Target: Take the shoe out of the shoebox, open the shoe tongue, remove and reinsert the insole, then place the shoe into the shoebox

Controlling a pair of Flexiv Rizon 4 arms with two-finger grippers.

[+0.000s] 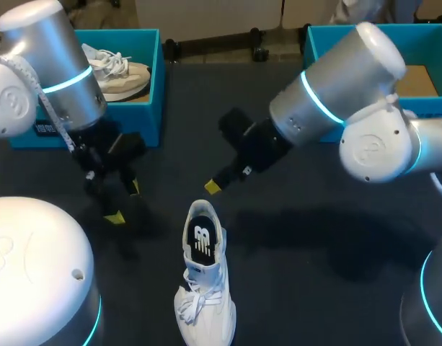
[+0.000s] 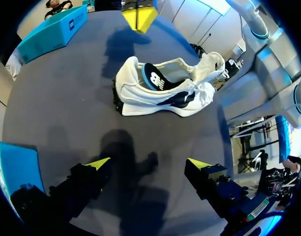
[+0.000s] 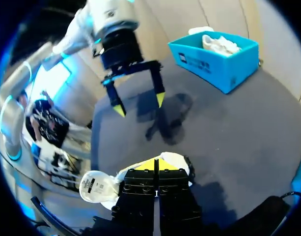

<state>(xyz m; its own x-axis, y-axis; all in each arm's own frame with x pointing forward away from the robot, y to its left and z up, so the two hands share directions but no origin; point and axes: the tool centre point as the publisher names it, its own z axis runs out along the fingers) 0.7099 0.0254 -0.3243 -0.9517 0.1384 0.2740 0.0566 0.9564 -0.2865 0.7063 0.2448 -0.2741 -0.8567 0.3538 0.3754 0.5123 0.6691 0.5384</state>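
Nearest the robot, a white shoe (image 1: 204, 288) upright on its sole on the dark table (image 1: 329, 288), toe toward the robot, heel away, outside either box. Laces loose, tongue (image 2: 209, 63) pulled up and forward toward the toe, mouth gaping. Inside it the black insole (image 1: 201, 239) with a white mark, lying in the heel.

Just beyond the heel and off to the shoe's left, the left gripper (image 1: 124, 202), apart from the shoe, over bare table. Left arm in from the left side, wrist turned steeply down, fingers slanting toward the tabletop. Spread wide, yellow tips far apart, nothing between them. From that wrist, the shoe side-on ahead of the fingers.

Just past the heel, slightly to the shoe's right, the right gripper (image 1: 212, 187), close to the heel's rim; touching or not, cannot tell. Right arm in from the right side, forearm slanting down across the middle toward the shoe. Fingers pressed tip to tip, gripping nothing. From that wrist, the shoe partly hidden under them.

Farther off, well beyond the shoe to its left, a teal left shoebox (image 1: 150, 108) with a second pale shoe (image 1: 123, 72) in it. Equally far to the shoe's right, a teal right shoebox (image 1: 318, 43), brown card showing inside.
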